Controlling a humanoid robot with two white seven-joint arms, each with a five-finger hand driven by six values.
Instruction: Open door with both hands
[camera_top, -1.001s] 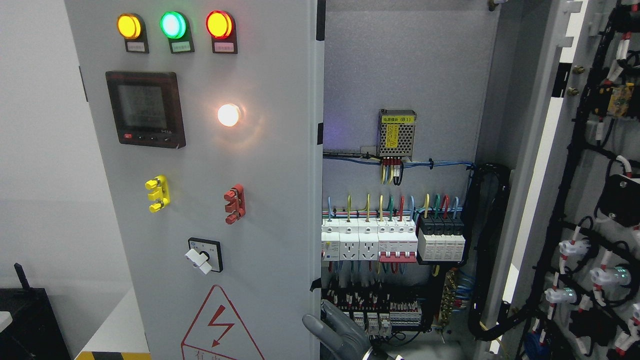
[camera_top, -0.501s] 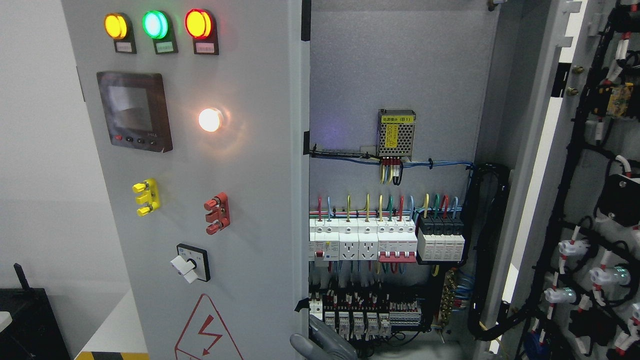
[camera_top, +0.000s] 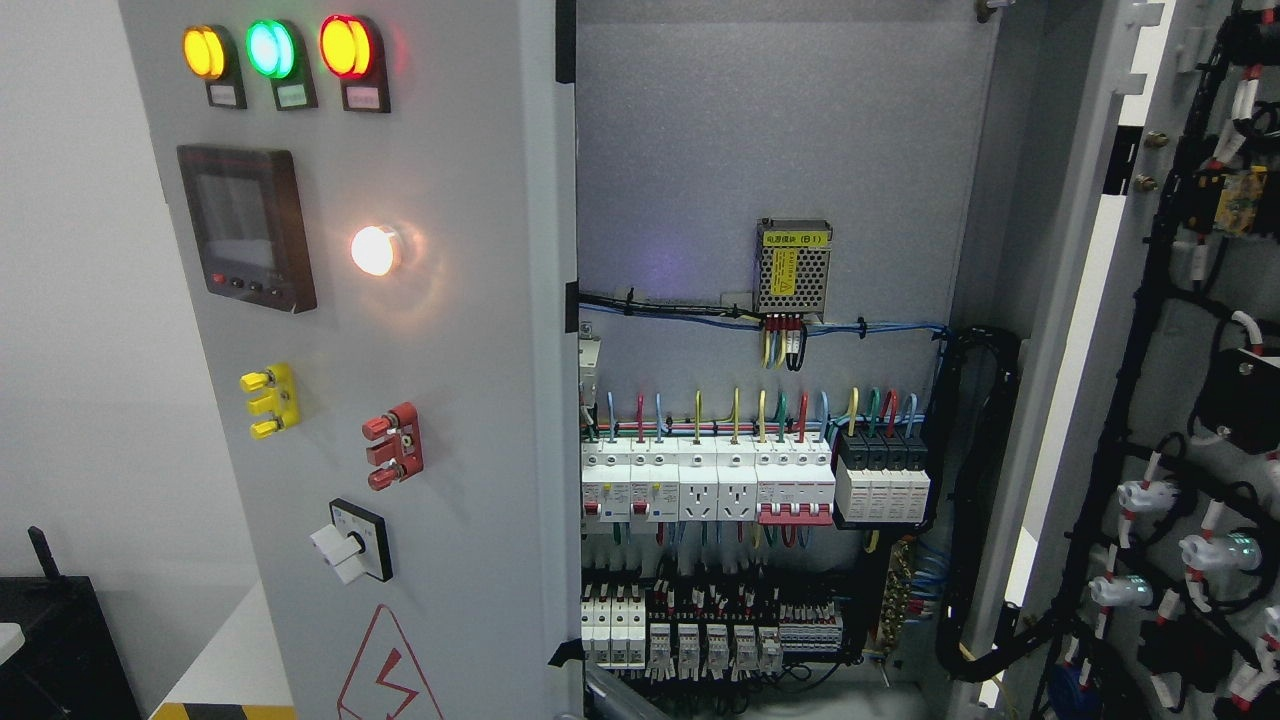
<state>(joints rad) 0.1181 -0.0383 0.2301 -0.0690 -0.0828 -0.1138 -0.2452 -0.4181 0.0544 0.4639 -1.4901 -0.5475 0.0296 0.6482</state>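
Note:
The grey cabinet's left door stands partly swung out, its front carrying three lamps, a meter and a rotary switch. The right door is wide open at the picture's right and shows its wired inner side. Between them the cabinet's inside lies exposed, with rows of breakers. Only a grey sliver of a hand shows at the bottom edge, just right of the left door's edge. I cannot see which side its arm enters from.
A small power supply hangs on the back panel above bundled wires. Thick black cable looms run down the cabinet's right side. A black object and a white surface with hazard striping sit at the lower left.
The left door has swung further open toward the left, uncovering more breakers. The grey hand has sunk from clear view to a sliver at the bottom edge.

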